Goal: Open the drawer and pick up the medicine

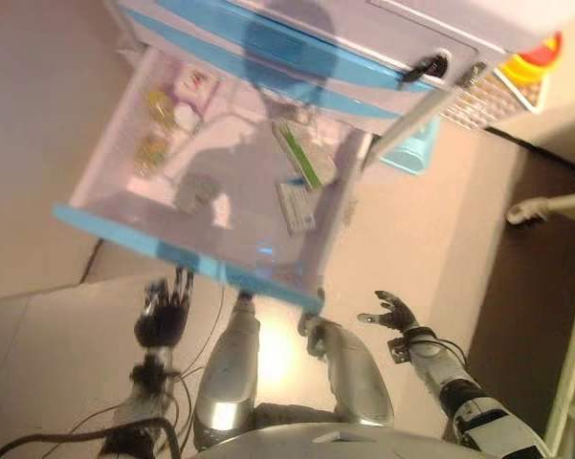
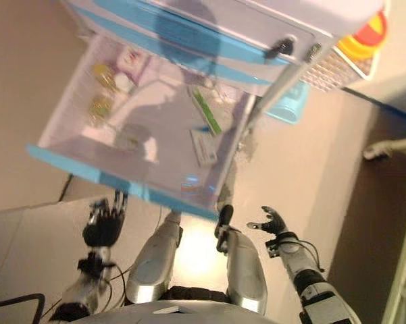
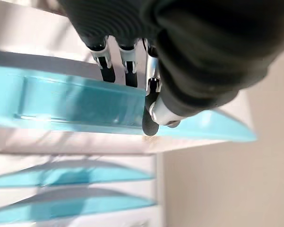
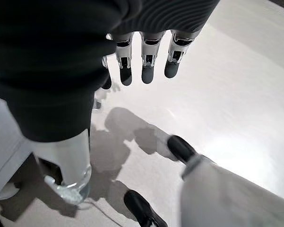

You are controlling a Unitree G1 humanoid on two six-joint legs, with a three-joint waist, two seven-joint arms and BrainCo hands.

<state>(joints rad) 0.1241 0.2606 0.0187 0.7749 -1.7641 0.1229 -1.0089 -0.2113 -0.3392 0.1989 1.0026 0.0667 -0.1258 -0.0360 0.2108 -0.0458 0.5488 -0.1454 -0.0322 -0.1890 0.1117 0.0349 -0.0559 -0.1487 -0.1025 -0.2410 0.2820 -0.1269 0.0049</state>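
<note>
The translucent drawer with a blue front [image 1: 153,247] stands pulled out of the cabinet. Inside lie a green-and-white medicine box [image 1: 304,153], a smaller white box [image 1: 295,207], a grey foil pack [image 1: 193,191], yellow blister packs [image 1: 158,107] and a pink-and-white box [image 1: 193,81]. My left hand [image 1: 163,311] is just below the drawer's front, its straight fingers [image 3: 106,71] reaching up to the blue edge. My right hand [image 1: 390,314] hangs open and empty, below and to the right of the drawer, over the floor [image 4: 236,94].
The cabinet's upper blue-fronted drawers [image 1: 297,57] are shut above the open one. A white mesh basket [image 1: 488,100] with red and yellow items [image 1: 531,62] sits at the upper right. A pale blue container [image 1: 411,153] stands beside the cabinet. White rails [image 1: 555,206] run along the right.
</note>
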